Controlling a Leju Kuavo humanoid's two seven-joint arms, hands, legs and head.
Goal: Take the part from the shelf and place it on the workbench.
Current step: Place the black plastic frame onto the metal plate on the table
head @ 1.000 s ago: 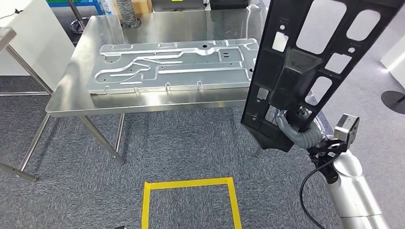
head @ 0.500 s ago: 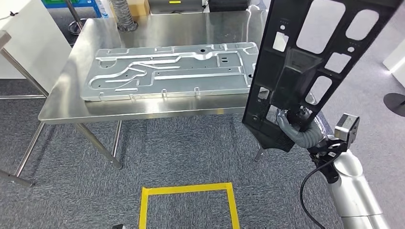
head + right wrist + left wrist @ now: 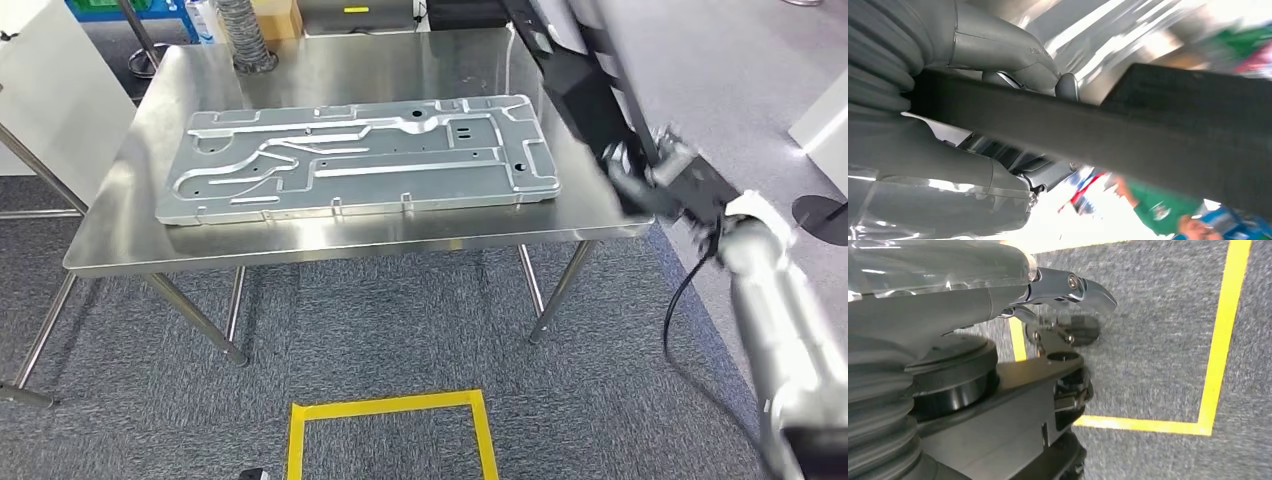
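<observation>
The part is a long black panel with cut-outs. My right hand grips its lower end, and the panel slants up and back over the right end of the steel workbench; both are motion-blurred. In the right wrist view the thumb presses on the black panel, which crosses the picture as a dark bar. A large silver stamped plate lies flat on the workbench. My left hand hangs over the carpet with its fingers apart and nothing in it.
A yellow tape square marks the grey carpet in front of the workbench. A white cabinet stands at the left, a corrugated hose on the back left of the bench, and a white unit with a dark round base at the right.
My right arm has swung the black panel from upright in front of me forward over the workbench's right end. The whole view has also shifted, bringing the table nearer.
</observation>
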